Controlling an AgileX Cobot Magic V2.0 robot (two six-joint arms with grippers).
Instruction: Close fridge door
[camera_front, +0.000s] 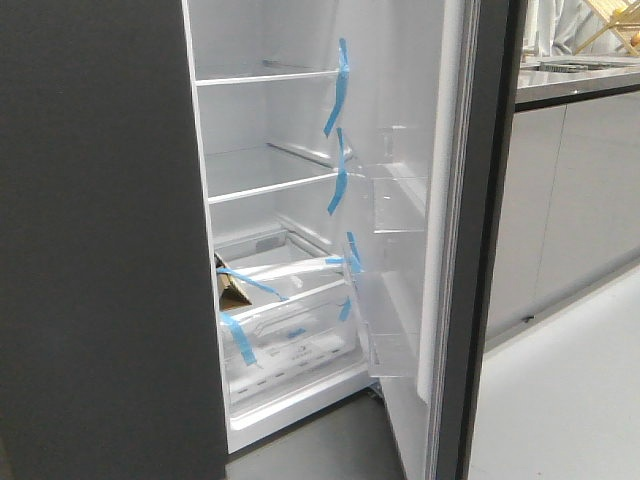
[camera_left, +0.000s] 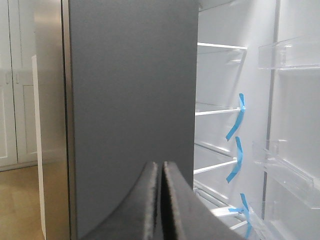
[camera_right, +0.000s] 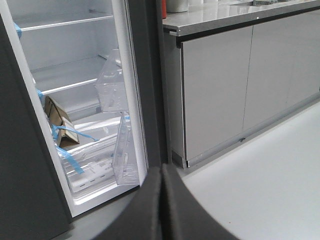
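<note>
Fridge door wide open, both grippers pinched closed and empty.

The fridge door (camera_front: 470, 230) stands open on the right, edge-on beside the grey cabinets (camera_front: 570, 200). The right gripper (camera_right: 161, 200) is nearest its edge; best to press flat on the outer face and sweep steadily left. The left gripper (camera_left: 161, 200) faces the left panel (camera_left: 130, 110).
</note>
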